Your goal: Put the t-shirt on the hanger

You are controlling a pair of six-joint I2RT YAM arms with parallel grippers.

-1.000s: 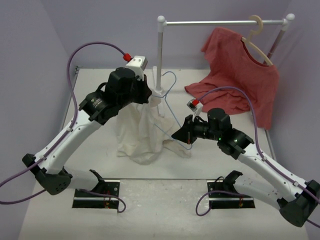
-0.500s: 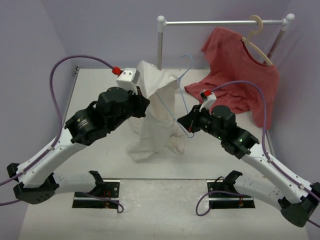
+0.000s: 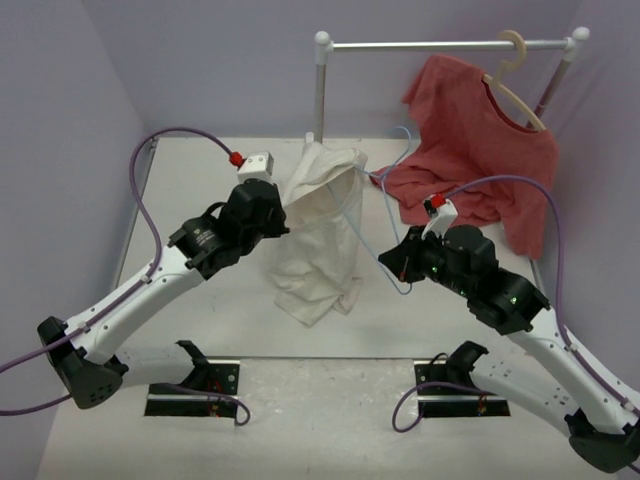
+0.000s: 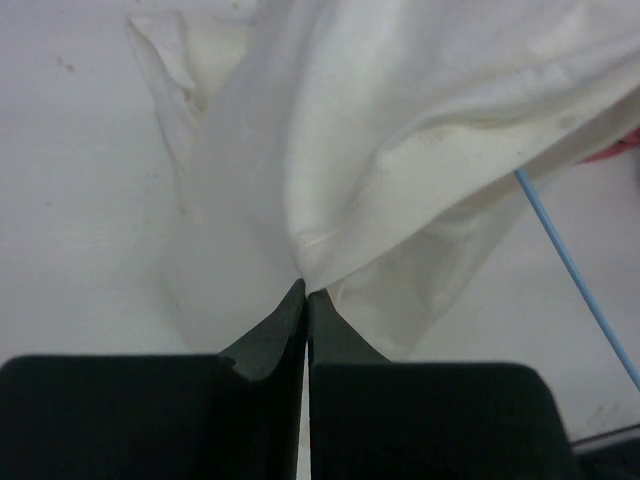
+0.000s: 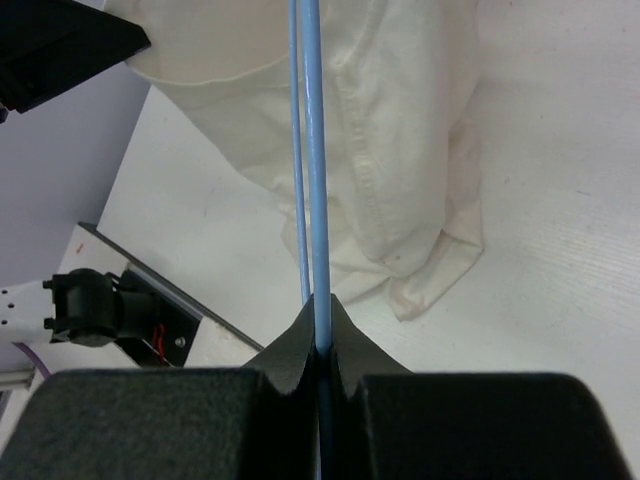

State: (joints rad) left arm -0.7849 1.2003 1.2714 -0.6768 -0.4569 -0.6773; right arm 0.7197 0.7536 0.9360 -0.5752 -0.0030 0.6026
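Pinches the t-shirt (image 3: 320, 230) in closed left fingers (image 4: 275, 335), held lower and further right than a second ago, hem near the counter (image 3: 200, 180). Clamps the light-blue wire hanger (image 5: 316, 150) in shut right fingers (image 5: 290, 350), swung right too; seemingly threading into the shirt, shoulders not yet seated.

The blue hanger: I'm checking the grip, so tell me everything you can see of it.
The hanger is thin light-blue wire, held above the table. The shut right hand pinches it where two wire runs meet. Its far part disappears under the cream t-shirt, which the left hand holds up.
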